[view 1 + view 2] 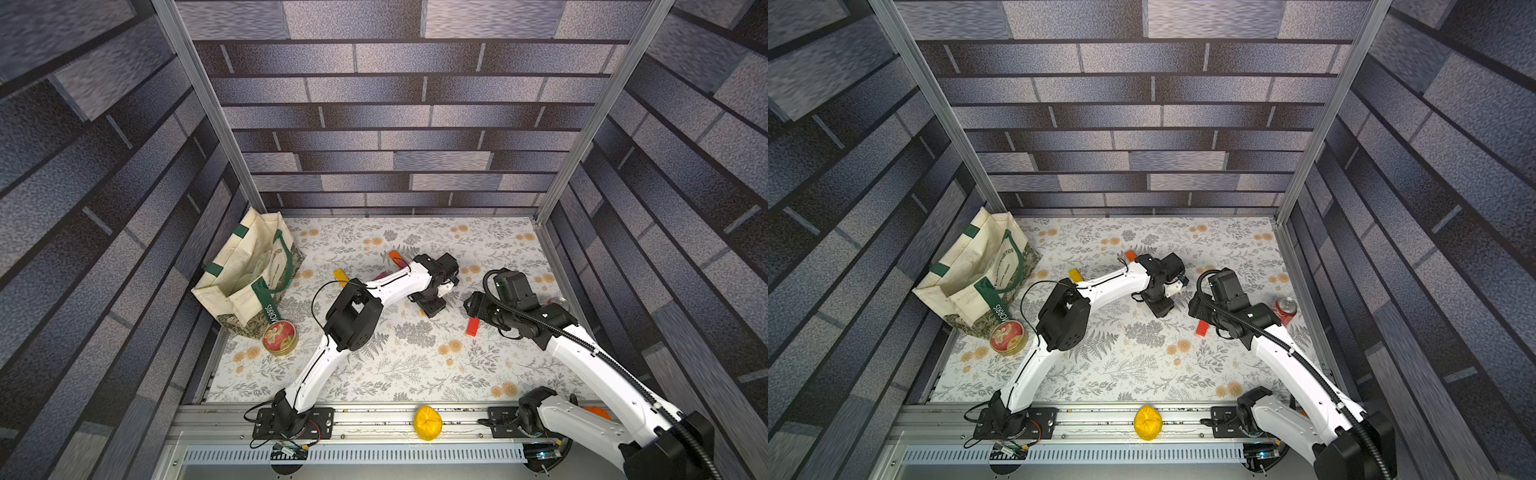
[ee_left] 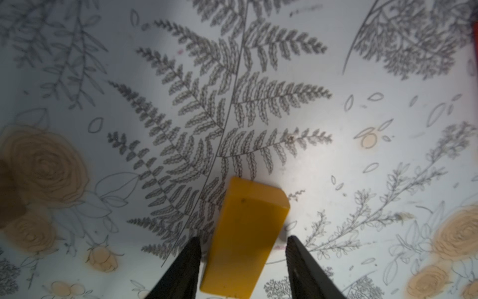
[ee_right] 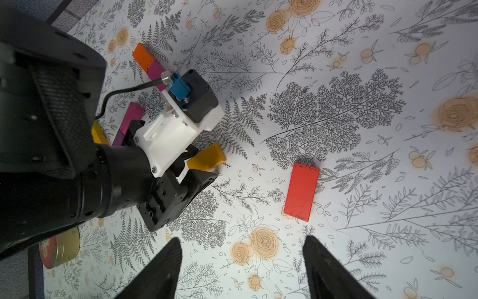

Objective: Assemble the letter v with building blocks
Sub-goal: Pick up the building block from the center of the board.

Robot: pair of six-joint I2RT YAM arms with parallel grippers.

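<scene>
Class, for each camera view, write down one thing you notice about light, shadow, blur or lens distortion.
Left wrist view: glare whitens the tablecloth beside the yellow block; the corners darken and the printed roses at the edge blur. Right wrist view: the red block casts a short dark shadow. Both top views: the wide lens splays the frame posts outward.

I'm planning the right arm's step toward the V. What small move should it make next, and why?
Probably lower the right gripper onto the red block and close. Its jaws stand open and empty, and the block lies flat by itself, well apart from the row that starts with the orange block.
</scene>
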